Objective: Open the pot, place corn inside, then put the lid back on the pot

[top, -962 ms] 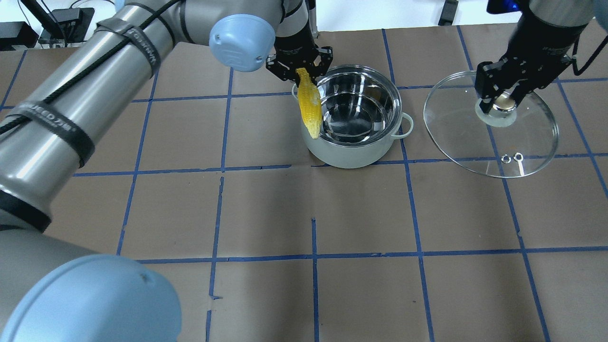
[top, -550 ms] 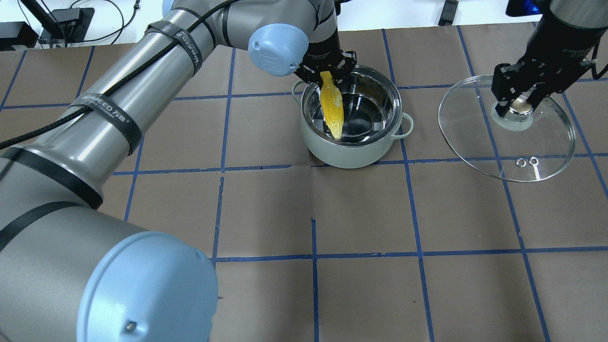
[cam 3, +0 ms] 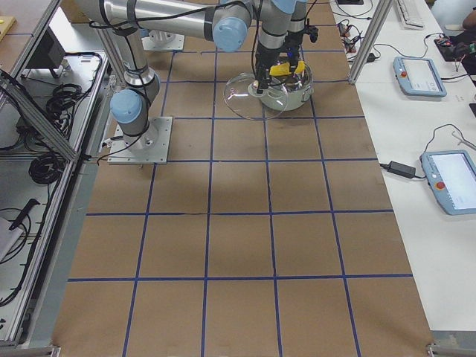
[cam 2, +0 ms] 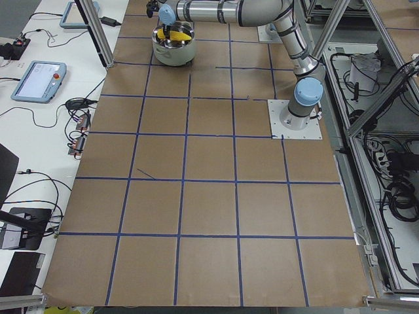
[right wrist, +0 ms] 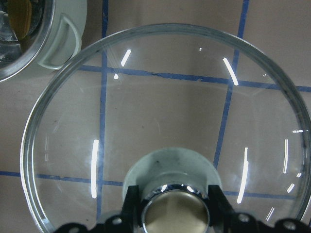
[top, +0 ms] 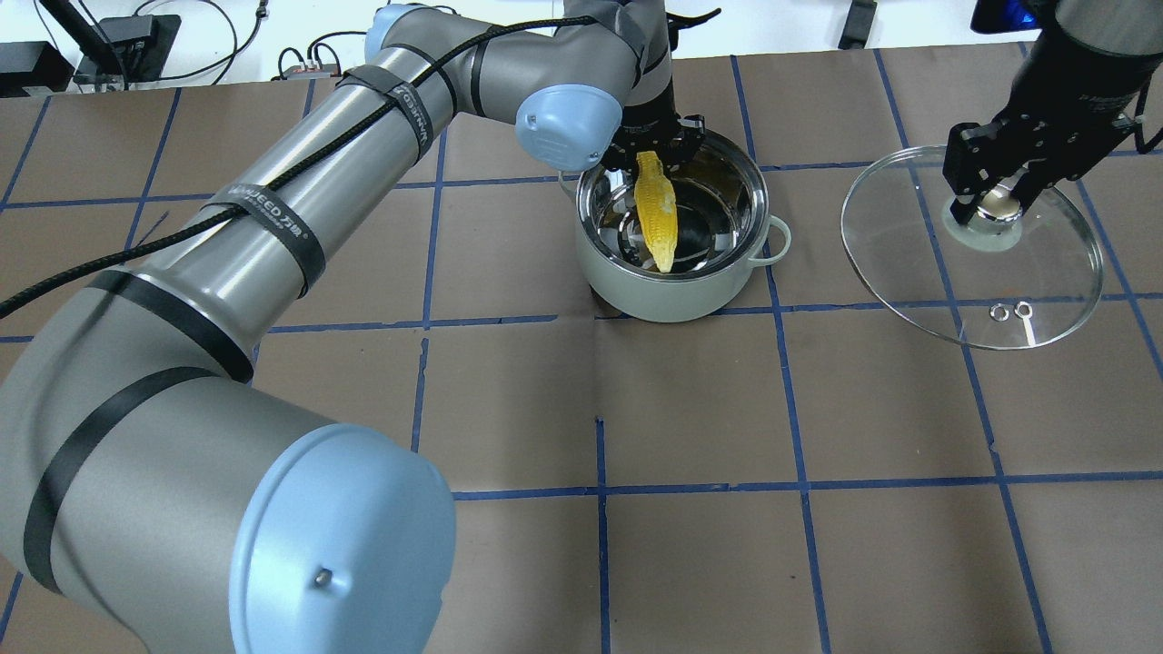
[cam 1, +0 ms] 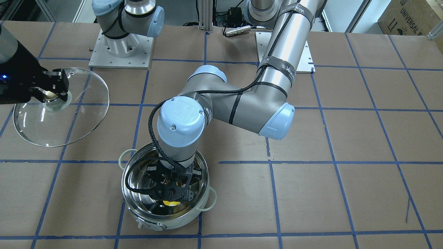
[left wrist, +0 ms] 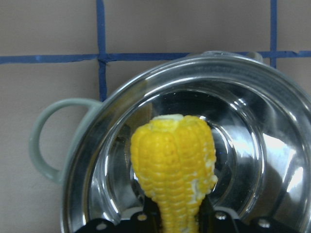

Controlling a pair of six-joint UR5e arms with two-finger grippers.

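The shiny steel pot (top: pixel 672 295) stands open with its pale looped handles at the sides. My left gripper (top: pixel 650 156) is over the pot's far rim and shut on one end of the yellow corn (top: pixel 656 213). The corn hangs inside the pot. The left wrist view shows the corn (left wrist: pixel 175 165) above the pot's bare bottom (left wrist: pixel 252 145). My right gripper (top: pixel 990 195) is shut on the knob of the clear glass lid (top: pixel 972 272). It holds the lid tilted above the table, to the right of the pot. The lid (right wrist: pixel 165 107) also fills the right wrist view.
Brown paper with a blue tape grid (top: pixel 600 490) covers the table. The left arm's elbow and forearm (cam 1: pixel 238 110) stretch over the middle of the table. Tablets and cables (cam 3: pixel 431 74) lie on the white side benches beyond the table's edge.
My left gripper has moved right, from beside the pot's left rim to over the pot, and the corn now hangs inside it. My right gripper carried the lid slightly further right.
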